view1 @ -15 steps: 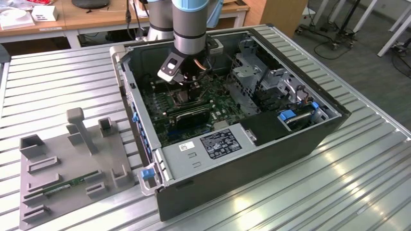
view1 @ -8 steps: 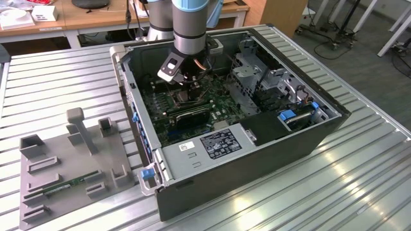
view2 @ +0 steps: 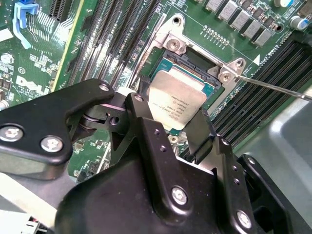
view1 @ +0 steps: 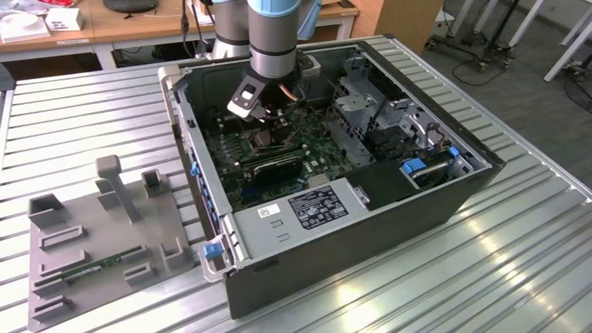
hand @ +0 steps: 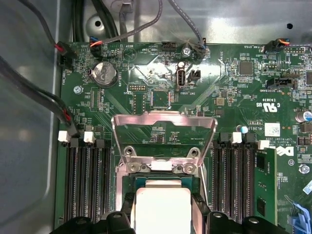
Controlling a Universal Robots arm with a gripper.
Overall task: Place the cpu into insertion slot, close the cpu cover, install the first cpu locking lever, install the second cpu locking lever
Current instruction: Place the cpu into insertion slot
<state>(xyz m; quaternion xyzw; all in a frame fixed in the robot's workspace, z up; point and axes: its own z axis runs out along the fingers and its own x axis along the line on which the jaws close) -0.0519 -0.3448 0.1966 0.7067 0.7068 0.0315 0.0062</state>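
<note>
Nearest on the slatted metal desk point(view1: 83, 118) lies a grey tray point(view1: 55, 305) of moulded holders, with a green memory stick point(view1: 93, 267) lying flat in one of its grooves. Just beside it, toward the exterior view's right, a dark computer case point(view1: 370, 229) lies on its side with the panel off, and the green motherboard point(view1: 231, 149) sits in its bottom. On that board is the insertion slot point(hand: 161, 178), flanked on both sides by rows of black memory slots point(hand: 87, 180). The cpu cover point(hand: 163, 117) is swung up on its hinge, so the socket lies open, and a thin wire locking lever point(view2: 273, 87) stands out to one side. The arm reaches down into the case, and the end effector point(view2: 170, 119) has its two black fingers point(view2: 197, 134) closed in on opposite edges of the cpu point(view2: 175, 100). The chip hangs over the slot at what looks like a slight tilt. Whether it already touches the socket floor I can't make out. Beyond the case stand wooden tables point(view1: 138, 24).
</note>
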